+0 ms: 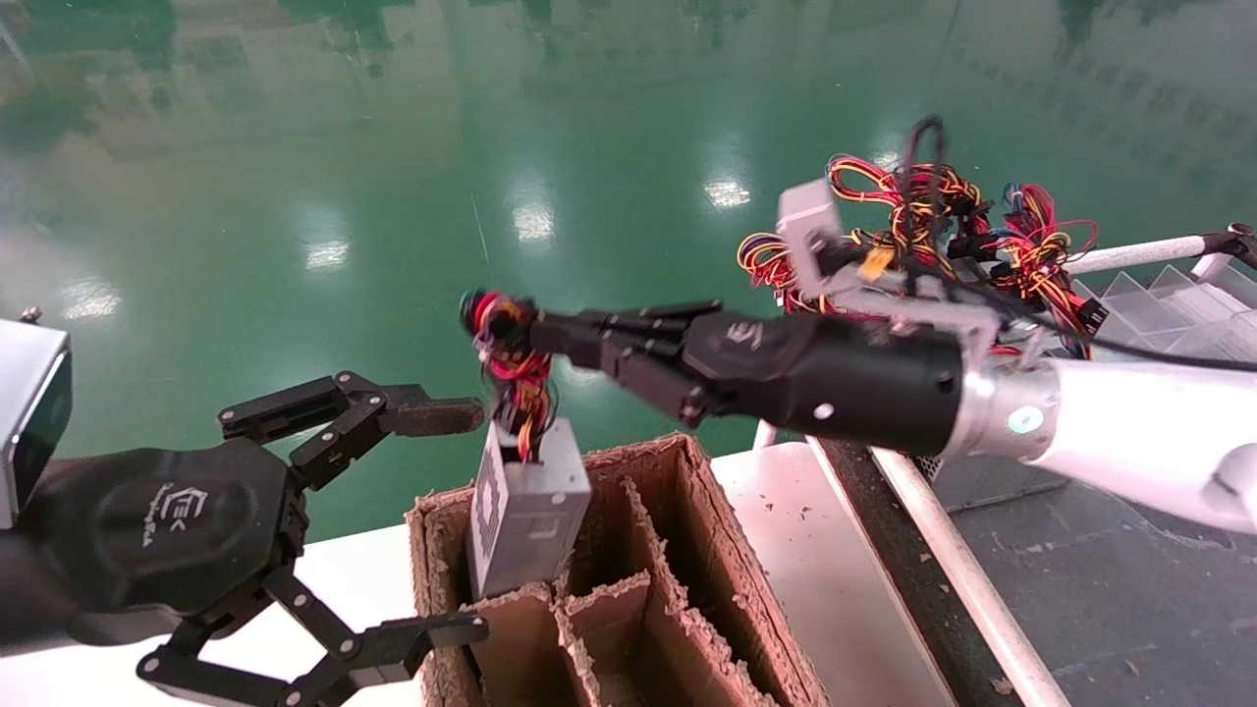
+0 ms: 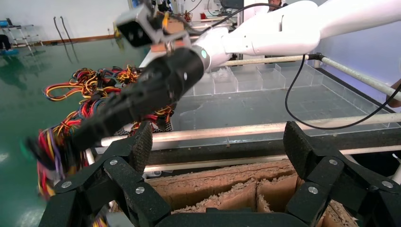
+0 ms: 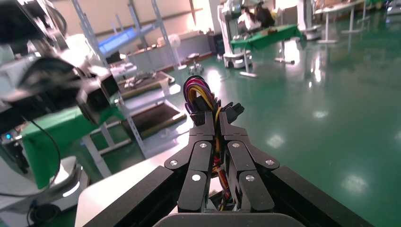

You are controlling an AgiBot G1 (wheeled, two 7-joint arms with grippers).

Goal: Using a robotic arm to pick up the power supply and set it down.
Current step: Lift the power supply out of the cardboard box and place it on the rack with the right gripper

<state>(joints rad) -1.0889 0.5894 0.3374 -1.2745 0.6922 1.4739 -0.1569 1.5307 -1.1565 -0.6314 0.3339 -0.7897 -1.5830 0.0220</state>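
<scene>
While dangling, power supply (image 1: 525, 511) upright.

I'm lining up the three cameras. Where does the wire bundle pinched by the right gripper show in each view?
Head view: wire bundle at centre, between the closed jaws of the right gripper, above the power supply standing in the cardboard box.
Left wrist view: blurred, at the left edge.
Right wrist view: centre, rising between the jaws.
Shared landmark: the right gripper itself.
</scene>
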